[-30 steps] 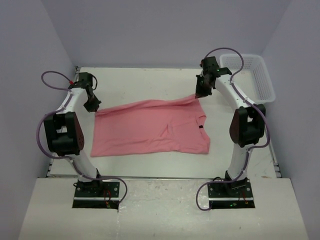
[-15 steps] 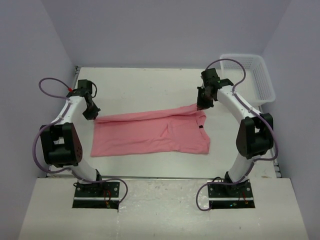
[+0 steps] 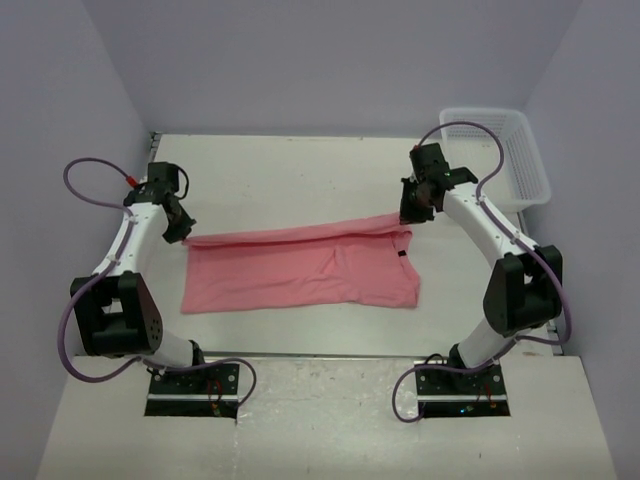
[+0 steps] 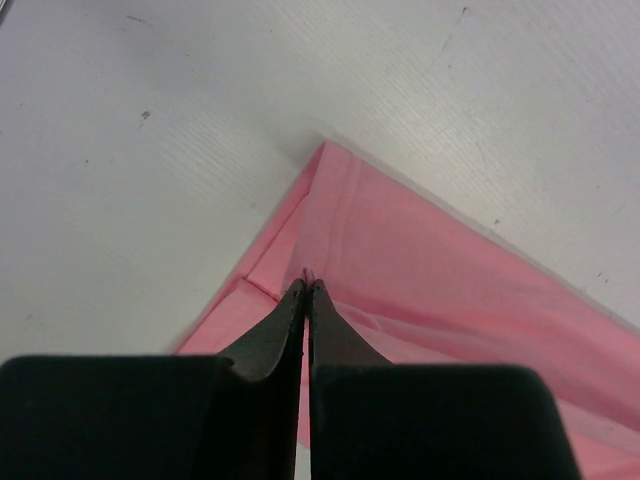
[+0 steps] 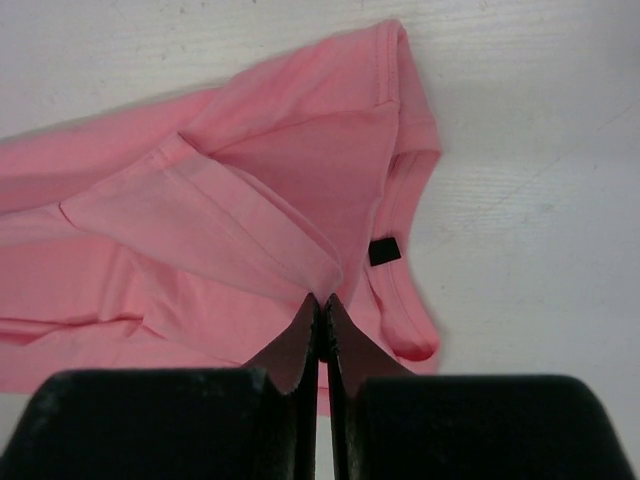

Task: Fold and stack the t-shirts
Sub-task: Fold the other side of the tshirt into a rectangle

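Salmon-pink t-shirt (image 3: 300,270) is stretched lengthwise, left to right; its far corners are clamped by the left fingers (image 4: 285,330) and right fingers (image 5: 295,345), its body lying nearward.

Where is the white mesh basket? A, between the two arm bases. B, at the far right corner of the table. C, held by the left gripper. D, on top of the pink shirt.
B: the white basket sits at the far right corner of the table, apart from the pink t-shirt.
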